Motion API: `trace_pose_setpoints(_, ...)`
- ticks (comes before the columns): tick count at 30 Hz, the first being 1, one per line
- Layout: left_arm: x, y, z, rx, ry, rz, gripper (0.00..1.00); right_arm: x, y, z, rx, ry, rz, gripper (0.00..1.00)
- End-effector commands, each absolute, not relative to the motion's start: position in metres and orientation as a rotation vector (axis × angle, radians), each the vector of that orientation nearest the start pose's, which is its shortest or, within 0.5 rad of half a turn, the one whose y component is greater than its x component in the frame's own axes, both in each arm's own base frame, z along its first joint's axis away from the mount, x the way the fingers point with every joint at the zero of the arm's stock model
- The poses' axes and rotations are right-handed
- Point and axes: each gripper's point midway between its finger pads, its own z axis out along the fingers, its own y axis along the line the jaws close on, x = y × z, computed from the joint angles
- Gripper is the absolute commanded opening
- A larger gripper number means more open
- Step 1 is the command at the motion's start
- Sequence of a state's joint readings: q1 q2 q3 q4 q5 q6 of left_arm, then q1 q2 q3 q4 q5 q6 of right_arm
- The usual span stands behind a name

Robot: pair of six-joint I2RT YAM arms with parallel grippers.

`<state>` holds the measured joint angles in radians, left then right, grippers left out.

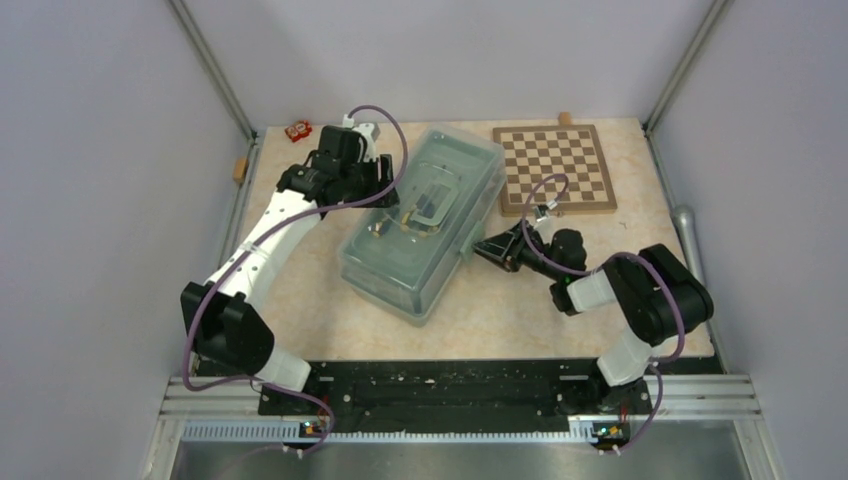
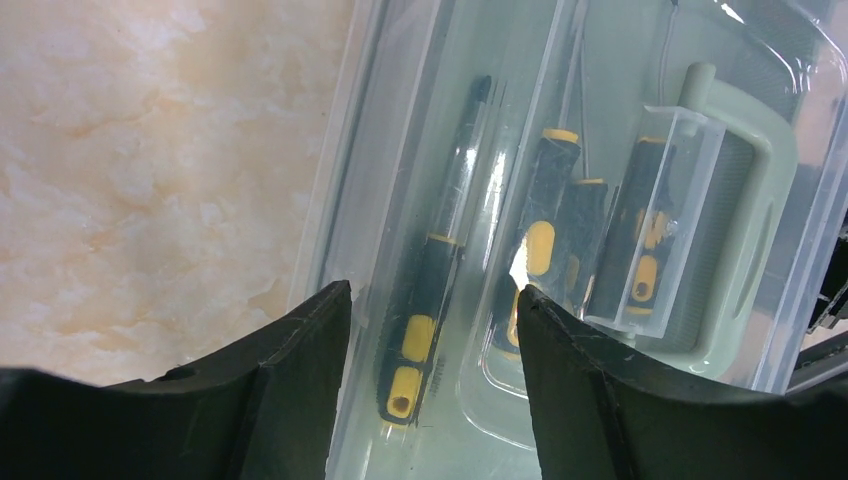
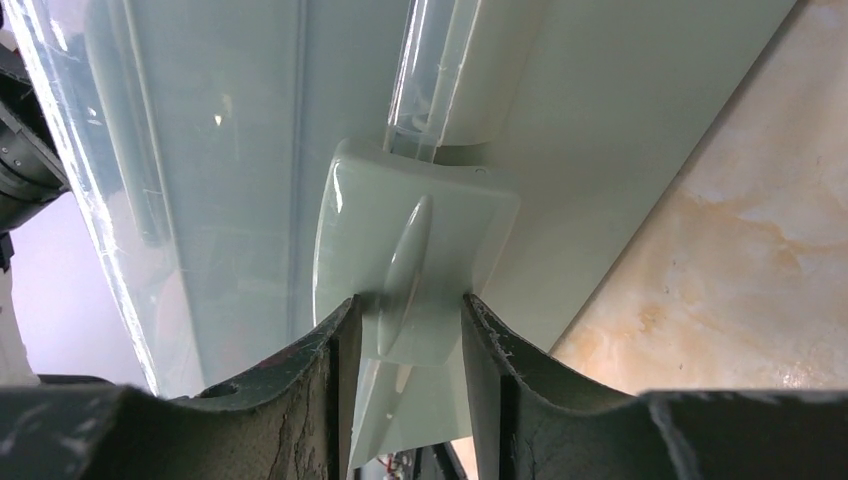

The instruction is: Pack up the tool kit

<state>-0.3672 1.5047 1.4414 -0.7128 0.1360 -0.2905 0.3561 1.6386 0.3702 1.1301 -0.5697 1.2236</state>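
Note:
The pale-green toolbox point(image 1: 425, 225) lies at an angle mid-table with its translucent lid down. Through the lid I see yellow-black screwdrivers point(image 2: 420, 330) and the green carry handle point(image 2: 745, 230). My left gripper point(image 1: 385, 185) hovers open over the lid's far-left part. In the left wrist view, the left gripper point(image 2: 433, 290) has only the lid under the gap between its fingers. My right gripper point(image 1: 480, 250) is at the box's right side. There the right gripper point(image 3: 410, 298) is closing on the green latch point(image 3: 420, 240) of the toolbox point(image 3: 230, 150). Pliers are not visible.
A wooden chessboard point(image 1: 558, 167) lies at the back right, close to the toolbox's far end. A small orange-red object point(image 1: 298, 131) sits at the back-left corner. A small wooden piece point(image 1: 565, 118) rests behind the chessboard.

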Motion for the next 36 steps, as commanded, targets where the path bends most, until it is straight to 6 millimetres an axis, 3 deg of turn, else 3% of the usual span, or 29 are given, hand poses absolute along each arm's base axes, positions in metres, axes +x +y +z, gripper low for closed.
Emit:
trace_pose_setpoints(1, 0.344, -0.190, 0.195, 0.198, 2.487, -0.545, 0.65, 0.301, 0.260, 0.101, 0.352, 2.000, 1.556, 0.39)
trace_pose_setpoints(5, 0.344, -0.193, 0.200, 0.199, 2.467, -0.574, 0.64, 0.300, 0.262, 0.092, 0.368, 1.998, 1.584, 0.33)
trace_pose_setpoints(11, 0.341, -0.198, 0.199, 0.190, 2.464, -0.615, 0.64, 0.302, 0.269, 0.084, 0.389, 1.958, 1.663, 0.08)
trace_pose_setpoints(20, 0.347, -0.189, 0.213, 0.184, 2.417, -0.555, 0.64, 0.310, 0.260, 0.086, 0.355, 2.011, 1.509, 0.05)
trace_pose_setpoints(26, 0.358, -0.176, 0.249, 0.143, 2.309, -0.480, 0.64, 0.317, 0.219, 0.083, 0.423, 2.074, 1.269, 0.09)
trace_pose_setpoints(31, 0.365, -0.163, 0.286, 0.106, 2.189, -0.432, 0.66, 0.325, 0.166, 0.090, 0.424, 2.169, 0.919, 0.23)
trace_pose_setpoints(36, 0.362, -0.138, 0.333, 0.043, 2.045, -0.342, 0.68, 0.329, 0.117, 0.138, 0.348, 2.161, 0.559, 0.41)
